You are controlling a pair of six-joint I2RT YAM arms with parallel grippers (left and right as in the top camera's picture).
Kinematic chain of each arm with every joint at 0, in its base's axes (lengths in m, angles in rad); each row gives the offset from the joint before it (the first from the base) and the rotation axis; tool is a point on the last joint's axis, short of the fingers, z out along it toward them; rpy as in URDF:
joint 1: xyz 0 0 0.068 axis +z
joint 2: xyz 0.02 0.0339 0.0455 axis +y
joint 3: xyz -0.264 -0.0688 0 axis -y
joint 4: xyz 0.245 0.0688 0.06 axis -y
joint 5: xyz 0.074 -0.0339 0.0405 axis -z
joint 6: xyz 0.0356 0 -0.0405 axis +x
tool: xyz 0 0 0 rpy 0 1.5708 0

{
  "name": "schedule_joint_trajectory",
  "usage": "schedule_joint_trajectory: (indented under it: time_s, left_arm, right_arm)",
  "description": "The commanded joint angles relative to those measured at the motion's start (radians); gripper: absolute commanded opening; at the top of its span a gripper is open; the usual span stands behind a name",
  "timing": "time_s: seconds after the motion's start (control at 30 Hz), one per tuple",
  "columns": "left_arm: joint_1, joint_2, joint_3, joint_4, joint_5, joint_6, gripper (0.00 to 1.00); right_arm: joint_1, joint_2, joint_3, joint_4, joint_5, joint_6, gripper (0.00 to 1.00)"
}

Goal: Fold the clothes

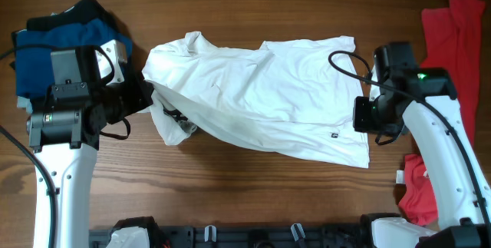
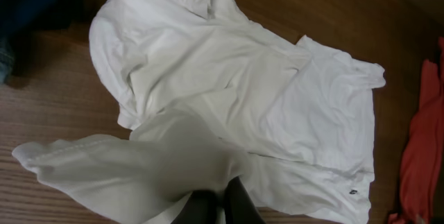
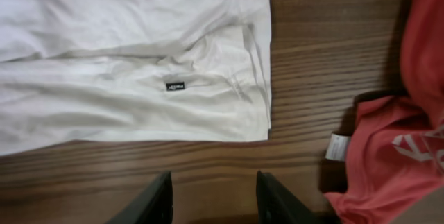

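Overhead: rumpled white T-shirt [image 1: 261,94], soft creases, wood-grain table [image 1: 230,194].

wht tee [image 1: 261,98] spread mid-table, rumpled | red tee [image 1: 460,33] R edge | blue/blk pile [image 1: 46,48] far L

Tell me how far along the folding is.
Done: a folded blue and black pile sits at the left. In hand: the white shirt lies mostly spread out, with the left gripper shut on its left edge and the right gripper open over the bare table beside the hem. Left: folding the white shirt, then the crumpled red shirt.
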Motion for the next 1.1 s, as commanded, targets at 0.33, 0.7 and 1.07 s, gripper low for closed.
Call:
schedule_joint_trajectory:
  time_s: [0.33,0.7,1.07]
  left_arm:
    - [0.006,0.0,0.007,-0.008,-0.006,0.017,0.04]
    - [0.005,0.0,0.007,-0.02,-0.006,0.017,0.04]
    - [0.005,0.0,0.007,-0.02,-0.006,0.017,0.04]
  right_arm:
    - [-0.005,0.123,-0.215,0.252,-0.022,0.287,0.49]
    - [-0.044,0.323,-0.218,0.323,0.064,0.409,0.48]
    - [-0.069,0.375,-0.217,0.329,0.033,0.397,0.1]
